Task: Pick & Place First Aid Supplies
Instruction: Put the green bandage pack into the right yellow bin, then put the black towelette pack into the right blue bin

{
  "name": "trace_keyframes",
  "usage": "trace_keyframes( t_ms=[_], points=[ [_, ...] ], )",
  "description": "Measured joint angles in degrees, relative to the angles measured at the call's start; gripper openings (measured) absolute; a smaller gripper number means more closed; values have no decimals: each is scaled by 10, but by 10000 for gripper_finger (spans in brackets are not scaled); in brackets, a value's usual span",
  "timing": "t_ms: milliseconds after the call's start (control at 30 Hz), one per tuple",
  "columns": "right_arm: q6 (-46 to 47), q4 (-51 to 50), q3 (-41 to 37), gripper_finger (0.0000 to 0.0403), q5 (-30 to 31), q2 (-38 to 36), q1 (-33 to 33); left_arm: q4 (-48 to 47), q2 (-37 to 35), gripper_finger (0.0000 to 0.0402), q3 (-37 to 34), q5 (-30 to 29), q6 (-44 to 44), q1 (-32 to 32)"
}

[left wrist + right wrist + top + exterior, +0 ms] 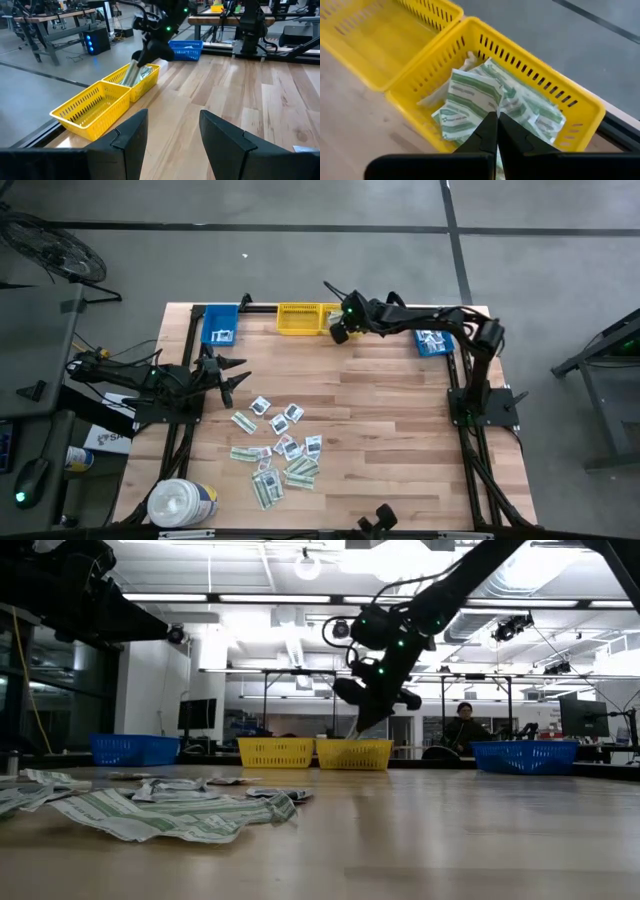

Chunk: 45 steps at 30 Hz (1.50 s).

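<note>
- A pale wooden surface (400,440) stands in a large workshop with a grey floor; the low view alone shows the ceiling lights and a person seated far behind.
- Along the far edge sit a blue bin (220,323), two yellow bins side by side, and another blue bin (433,341).
- The right hand (496,117) hangs over the yellow bin (485,85) nearer the right arm, fingers pressed together on a green-striped packet (470,97).
- Only its wrist view shows that this bin holds a heap of such strips just below the fingertips, while the neighbouring yellow bin (380,35) looks bare.
- The right arm stretches long across the far edge, the hand tipped down.
- The left hand (232,377) waits high at the left side, fingers spread apart and holding nothing.
- The loose packets (280,448) lie scattered on the near middle of the surface, well apart from the right hand and near the left one.
- A white tub (180,502) stands at the near left corner.
</note>
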Motion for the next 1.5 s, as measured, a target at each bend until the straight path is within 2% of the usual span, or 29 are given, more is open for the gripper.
trace_keyframes(
  t_ms=[167,533,700,833,1000,1100,1233,1500],
  points=[
    [1,5,-3,21,-7,-1,-4,0,0,177,0,-1,0,0],
    [-1,-17,3,128,0,-11,-9,-2,0,177,0,-1,0,0],
    [-22,-66,3,145,-2,-48,-14,-4,0,177,0,-1,0,0],
    [-63,-95,3,146,-50,-88,-4,-4,0,177,0,-1,0,0],
    [-155,-77,-14,146,-152,-120,48,-4,0,177,0,-1,0,0],
    [-212,-81,-21,146,-191,-125,91,-3,0,177,0,-1,-1,0],
    [-252,-82,-21,145,-196,-126,155,3,0,177,0,0,-17,0],
    [-286,0,-21,145,-177,-96,270,-24,-3,177,0,16,-35,0]
  ],
)
